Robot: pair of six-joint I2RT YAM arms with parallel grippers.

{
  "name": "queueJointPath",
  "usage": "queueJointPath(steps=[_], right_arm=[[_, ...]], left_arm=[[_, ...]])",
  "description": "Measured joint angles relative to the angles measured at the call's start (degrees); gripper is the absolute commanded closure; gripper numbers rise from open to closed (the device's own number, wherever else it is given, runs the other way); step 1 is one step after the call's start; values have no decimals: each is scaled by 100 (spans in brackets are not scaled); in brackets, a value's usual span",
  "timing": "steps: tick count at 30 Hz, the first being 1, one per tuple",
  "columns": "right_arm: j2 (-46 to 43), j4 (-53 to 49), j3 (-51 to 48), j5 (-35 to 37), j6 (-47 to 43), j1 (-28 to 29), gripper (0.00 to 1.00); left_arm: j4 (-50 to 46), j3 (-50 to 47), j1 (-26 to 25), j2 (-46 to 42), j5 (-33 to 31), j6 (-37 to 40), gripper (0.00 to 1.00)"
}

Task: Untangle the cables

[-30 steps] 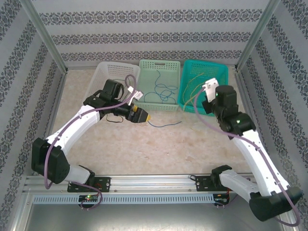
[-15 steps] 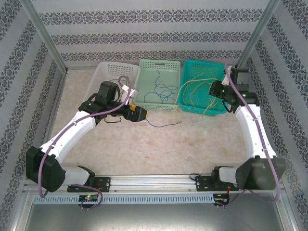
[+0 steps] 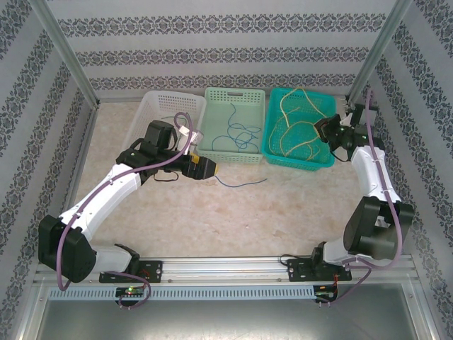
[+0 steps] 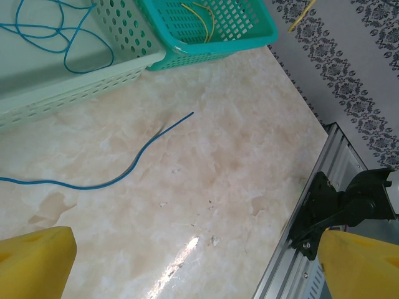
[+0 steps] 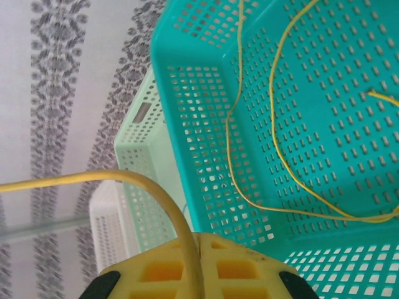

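One blue cable [image 3: 241, 182] [image 4: 134, 165] lies loose on the marble table in front of the baskets. Another blue cable [image 3: 237, 131] [image 4: 59, 31] is coiled in the pale green basket [image 3: 235, 157] [image 4: 68, 87]. My left gripper [image 3: 211, 170] [image 4: 199, 268] hovers open over bare table just left of the loose blue cable, with nothing between its yellow fingertips [image 4: 37, 261]. My right gripper [image 3: 318, 130] [image 5: 199, 255] is shut on a yellow cable [image 3: 287, 103] [image 5: 146, 184] and holds it above the teal basket [image 3: 301, 161] [image 5: 199, 124]. More yellow cable [image 5: 274, 93] loops inside that basket.
A white basket [image 3: 152, 106] [image 5: 106, 218] stands left of the green one, and a thin dark wire loop [image 3: 166, 177] hangs from my left gripper. Patterned walls close three sides. The metal rail [image 3: 226, 273] [image 4: 293, 249] runs along the near edge.
My right arm swung back and to the right, drawing the yellow cable down over the teal basket. My left gripper shifted slightly and stays open.
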Motion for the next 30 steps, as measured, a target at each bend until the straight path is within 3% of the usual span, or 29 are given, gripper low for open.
queueJointPath(steps=[16,21,30], right_arm=[[531,256,-273,457,846,-50,100],[734,227,-387,579,1016,-50,96],[745,188,-651,979,1228,-50,79]], left_arm=[[-2,0,0,85,2,0,0],[-2,0,0,114,4,0,0],[-2,2,0,317,28,0,0]])
